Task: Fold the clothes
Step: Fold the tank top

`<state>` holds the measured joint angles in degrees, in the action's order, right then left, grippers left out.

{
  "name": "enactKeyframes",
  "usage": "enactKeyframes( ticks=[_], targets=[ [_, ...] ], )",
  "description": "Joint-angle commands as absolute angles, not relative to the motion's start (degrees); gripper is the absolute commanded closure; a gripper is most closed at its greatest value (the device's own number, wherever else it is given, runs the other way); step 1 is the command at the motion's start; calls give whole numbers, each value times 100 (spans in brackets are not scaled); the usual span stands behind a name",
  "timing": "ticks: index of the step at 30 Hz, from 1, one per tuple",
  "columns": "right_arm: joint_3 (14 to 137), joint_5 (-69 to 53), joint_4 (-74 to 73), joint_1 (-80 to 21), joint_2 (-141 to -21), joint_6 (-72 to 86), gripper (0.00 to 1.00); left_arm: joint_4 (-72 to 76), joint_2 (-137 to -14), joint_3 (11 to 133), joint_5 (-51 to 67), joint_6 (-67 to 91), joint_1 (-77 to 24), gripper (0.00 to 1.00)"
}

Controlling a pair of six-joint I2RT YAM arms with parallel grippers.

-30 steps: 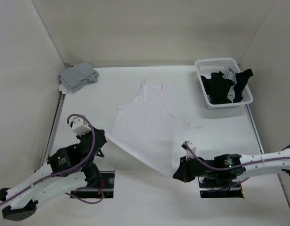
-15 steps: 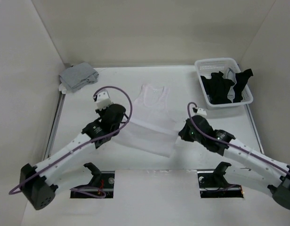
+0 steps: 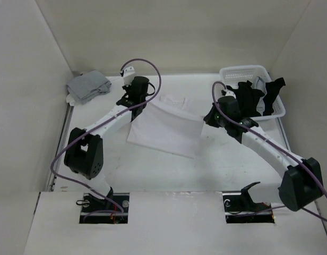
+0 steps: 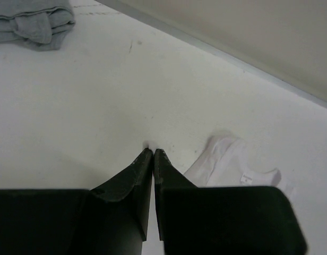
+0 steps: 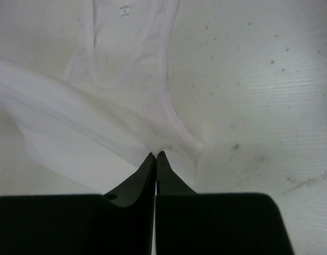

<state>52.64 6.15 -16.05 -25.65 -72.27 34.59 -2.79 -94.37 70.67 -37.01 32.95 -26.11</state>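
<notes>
The white top (image 3: 163,133) lies doubled midway across the desk (image 3: 243,159), so I judge I should lower my left tool (image 4: 153,150) and right tool (image 5: 155,154), each clenched on a hem corner, together and level toward the far edge, then let go.

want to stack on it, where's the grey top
Top view: the grey top lies in the table's far left corner, left of the left gripper.

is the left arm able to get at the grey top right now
Probably not yet: the left gripper is shut on the white top. The grey top lies near, bare table between, so likely once it lets go.
</notes>
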Motion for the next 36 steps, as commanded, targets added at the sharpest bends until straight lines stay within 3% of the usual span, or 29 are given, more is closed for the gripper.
enactKeyframes(
  ticks=[1,6,9,14,17,24,25,29,30,32,36],
  targets=[
    [5765,352,-1003,-2229,-7724,3296,100,106,-9938,7873,-3410,3120,-2422,95],
    [6423,79,-765,-1877,-8962,3322,99,-9,-11028,8752,-3244,2971,-2237,91],
    [6898,132,-686,-1728,-9736,3331,97,-149,-11547,9227,-3094,2962,-2149,82],
    [7637,281,-668,-1692,-10616,3576,78,-220,-11831,9528,-3181,2944,-1938,62],
    [7463,623,-607,-1753,-10495,3665,62,-185,-11244,8802,-3199,3084,-1903,56],
    [5550,1511,-63,-2454,-8819,3709,49,536,-8845,5155,-3165,3831,-2201,55],
    [5285,1590,25,-2578,-8598,3726,49,527,-8511,4707,-3077,3989,-2201,55],
    [4159,1609,246,-3272,-7657,3998,97,536,-7403,3264,-2060,4526,-1764,55],
    [3975,1487,237,-3439,-7516,4051,100,571,-7235,3052,-1743,4570,-1562,53],
    [3614,1450,316,-3808,-7270,4174,98,781,-7041,2709,-1067,4588,-1315,50],
    [3139,1599,378,-4222,-6970,4333,80,1615,-7110,2251,-581,4781,-1226,46]
  ],
)
